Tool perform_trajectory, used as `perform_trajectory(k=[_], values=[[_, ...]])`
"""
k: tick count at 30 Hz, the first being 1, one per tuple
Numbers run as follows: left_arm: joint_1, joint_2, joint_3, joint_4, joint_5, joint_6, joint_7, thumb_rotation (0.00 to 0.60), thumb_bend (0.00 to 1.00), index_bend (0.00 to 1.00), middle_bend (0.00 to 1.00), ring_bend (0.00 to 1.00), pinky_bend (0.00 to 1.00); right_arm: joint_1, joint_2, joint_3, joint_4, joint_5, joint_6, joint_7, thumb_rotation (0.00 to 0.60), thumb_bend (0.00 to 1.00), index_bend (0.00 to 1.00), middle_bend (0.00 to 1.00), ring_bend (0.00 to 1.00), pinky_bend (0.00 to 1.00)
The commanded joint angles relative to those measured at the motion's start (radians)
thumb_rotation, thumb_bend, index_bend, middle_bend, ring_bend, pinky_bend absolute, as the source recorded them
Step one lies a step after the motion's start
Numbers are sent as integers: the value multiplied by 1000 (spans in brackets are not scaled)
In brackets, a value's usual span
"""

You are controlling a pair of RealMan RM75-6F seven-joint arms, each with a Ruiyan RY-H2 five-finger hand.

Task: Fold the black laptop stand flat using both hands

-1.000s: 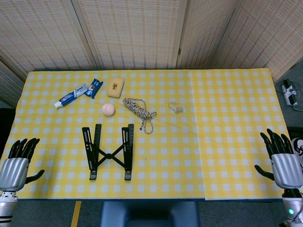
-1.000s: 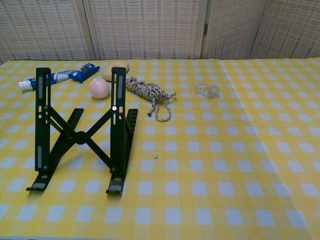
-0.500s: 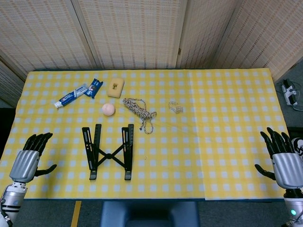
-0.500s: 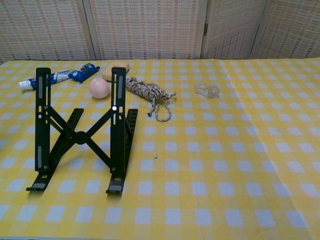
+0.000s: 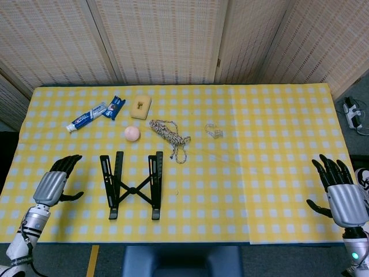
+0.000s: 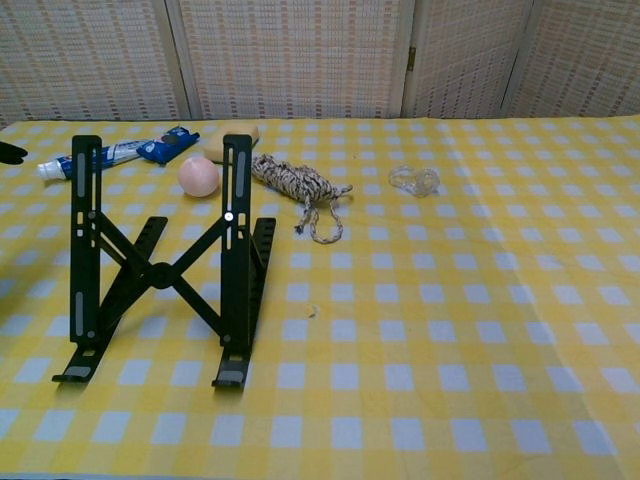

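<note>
Since a moment ago, the left robot hand (image 5: 52, 186) has slid in over the table (image 5: 271, 144) from the left edge and now sits closer to the laptop stand (image 5: 134, 184). It is open, with its fingers spread apart, and it holds nothing. It does not touch the stand. In the chest view only a dark fingertip shows at the left edge of the picture.

The right robot hand (image 5: 340, 195) is by the near right corner of the table and has hardly moved. It is open too, fingers spread, with nothing in it. It is well apart from the stand.

The laptop stand is black and sits close to the near edge of the table, on the left side. It is not folded. Its two long bars lean up, and two thin bars cross between them like an X. Its feet rest on the yellow checked cloth.

Farther back, a small pink ball (image 5: 132, 133) sits just behind the stand. Beside it, toward the middle, lies a bundle of rope (image 5: 169, 134) with one loose end pointing at the near edge. A little clear thing (image 5: 213, 130) lies to the right of the rope; I cannot tell what it is.

Closest to the far edge, on the left, lie a tube of toothpaste (image 5: 86, 117), a blue packet (image 5: 115, 107) touching it, and a tan block (image 5: 140, 106).
</note>
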Motion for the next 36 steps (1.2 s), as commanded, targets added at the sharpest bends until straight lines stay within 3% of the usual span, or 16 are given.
perform_trajectory(k=[1,11,25,36], values=[[-33,-61,-22,43,-39,-23,52,600,215,0,98,74,122,0,-1,0,3,2,0,3,600,183,0,40,73,0],[-86,-209,-55,127,-96,-31,148,600,215,0,95,67,113,-7,-4,-6,19,4,4,24,600,183,0,40,77,0],[-133,-251,-75,4,-136,-60,179,600,216,0,95,59,96,5,-5,-8,29,4,-17,31,600,183,0,40,77,0],[-212,-310,-107,46,-156,-100,237,600,217,0,95,59,92,5,-7,-15,36,4,-24,41,600,183,0,40,77,0]])
